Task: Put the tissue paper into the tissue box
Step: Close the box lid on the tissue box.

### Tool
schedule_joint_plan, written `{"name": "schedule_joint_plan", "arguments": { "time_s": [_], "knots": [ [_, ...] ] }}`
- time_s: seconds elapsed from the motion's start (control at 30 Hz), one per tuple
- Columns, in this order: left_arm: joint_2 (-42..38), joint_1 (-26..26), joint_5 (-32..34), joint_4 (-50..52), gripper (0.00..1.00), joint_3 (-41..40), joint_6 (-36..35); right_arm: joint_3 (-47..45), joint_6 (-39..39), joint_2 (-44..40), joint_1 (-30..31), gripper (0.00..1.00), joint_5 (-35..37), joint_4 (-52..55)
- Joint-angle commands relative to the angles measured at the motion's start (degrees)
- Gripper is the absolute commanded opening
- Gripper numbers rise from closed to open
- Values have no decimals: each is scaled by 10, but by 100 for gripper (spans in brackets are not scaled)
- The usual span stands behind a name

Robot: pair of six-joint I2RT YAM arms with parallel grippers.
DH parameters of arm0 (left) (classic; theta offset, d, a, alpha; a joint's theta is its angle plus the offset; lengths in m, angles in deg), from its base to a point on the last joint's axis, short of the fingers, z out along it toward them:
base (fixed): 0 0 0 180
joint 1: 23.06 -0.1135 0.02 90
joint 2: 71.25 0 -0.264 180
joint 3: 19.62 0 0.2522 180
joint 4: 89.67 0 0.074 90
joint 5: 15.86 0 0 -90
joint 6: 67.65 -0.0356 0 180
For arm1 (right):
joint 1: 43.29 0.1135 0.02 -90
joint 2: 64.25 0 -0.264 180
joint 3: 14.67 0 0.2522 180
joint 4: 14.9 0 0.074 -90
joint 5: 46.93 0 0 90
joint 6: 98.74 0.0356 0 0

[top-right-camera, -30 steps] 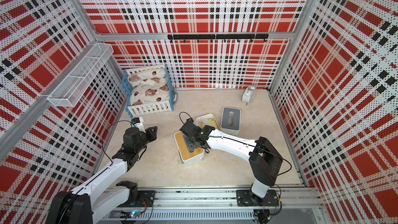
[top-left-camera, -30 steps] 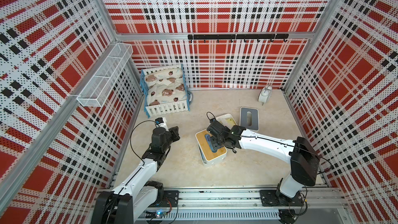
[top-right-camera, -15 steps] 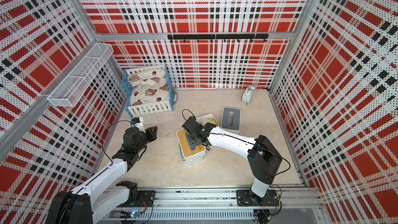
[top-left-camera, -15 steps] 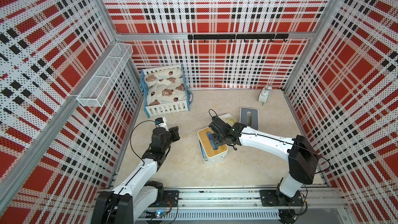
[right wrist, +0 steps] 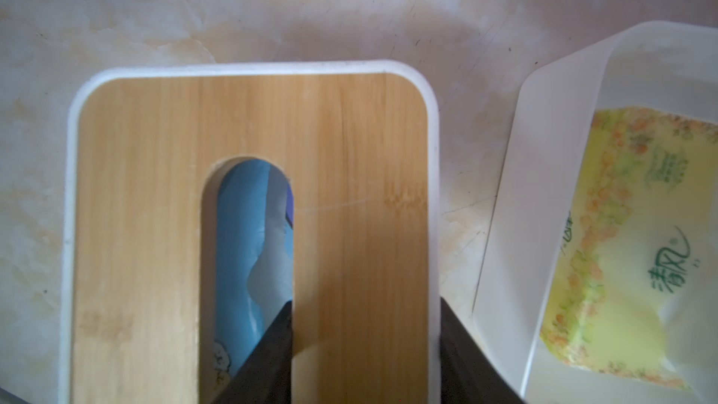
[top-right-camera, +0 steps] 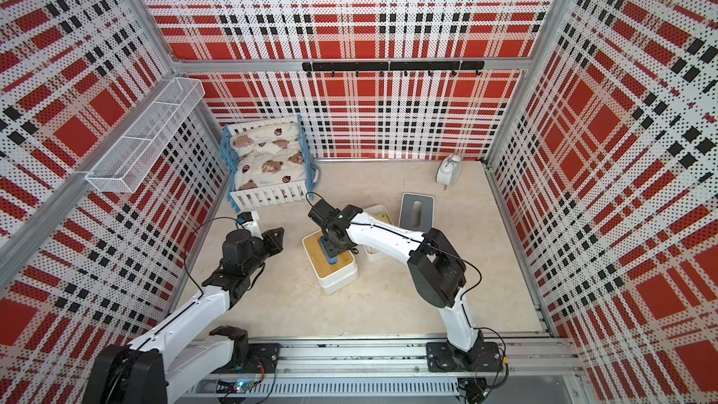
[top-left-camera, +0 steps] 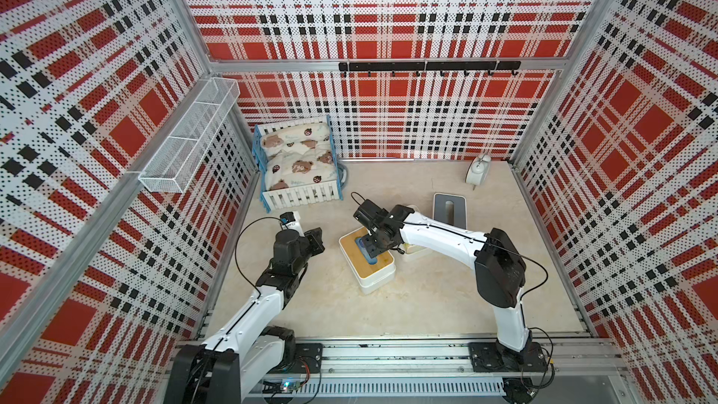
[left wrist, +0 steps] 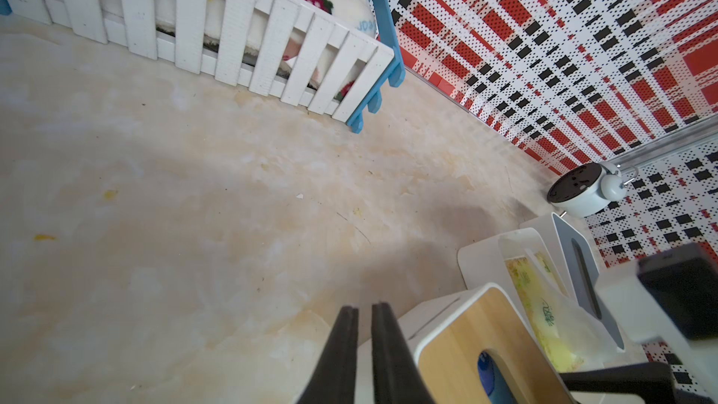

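The white tissue box [top-left-camera: 375, 283] with a wooden lid [right wrist: 349, 130] stands mid-floor. Through the lid's slot a blue pack of tissue paper [right wrist: 244, 246] shows inside the box. My right gripper [right wrist: 365, 301] comes down on the lid from above. One finger is in the slot and the other outside the rim, so it is shut on the lid [top-right-camera: 314, 250]. My left gripper [left wrist: 365, 307] hovers left of the box [left wrist: 439, 314], fingers nearly together and holding nothing; in a top view it [top-left-camera: 315, 240] is clear of the box.
A second white box [right wrist: 544, 188] holding a yellow-green tissue pack [right wrist: 629, 266] lies right of the tissue box. Behind it lies a grey slotted lid [top-left-camera: 450, 211]. A white alarm clock [top-left-camera: 478, 171] stands back right, a doll crib [top-left-camera: 299, 161] back left, a wire basket [top-left-camera: 186, 141] on the left wall.
The right gripper and the box with its lid have shifted a little to the left. The left arm has not moved.
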Motion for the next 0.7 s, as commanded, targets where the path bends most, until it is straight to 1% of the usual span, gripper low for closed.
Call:
{"name": "schedule_joint_plan", "arguments": {
  "time_s": [0.0,0.13,0.23,0.37,0.53,0.57,0.67],
  "knots": [
    [-7,-4,-4,-5,15,2,-12,55,-27,25,-2,23,15,94],
    [0,-3,-10,-13,15,1,-8,93,-32,43,-2,22,41,129],
    [7,1,-12,-18,15,2,-7,88,-30,44,-3,20,70,116],
    [18,17,-6,-28,15,9,-1,48,-29,32,-4,19,99,53],
    [56,50,7,-43,15,32,3,12,-36,26,-4,18,161,-18],
    [68,71,11,-47,15,40,3,-5,-40,21,-4,17,174,-41],
    [106,97,21,-56,15,70,1,-39,-47,17,-6,15,205,-94]
  ]
}}
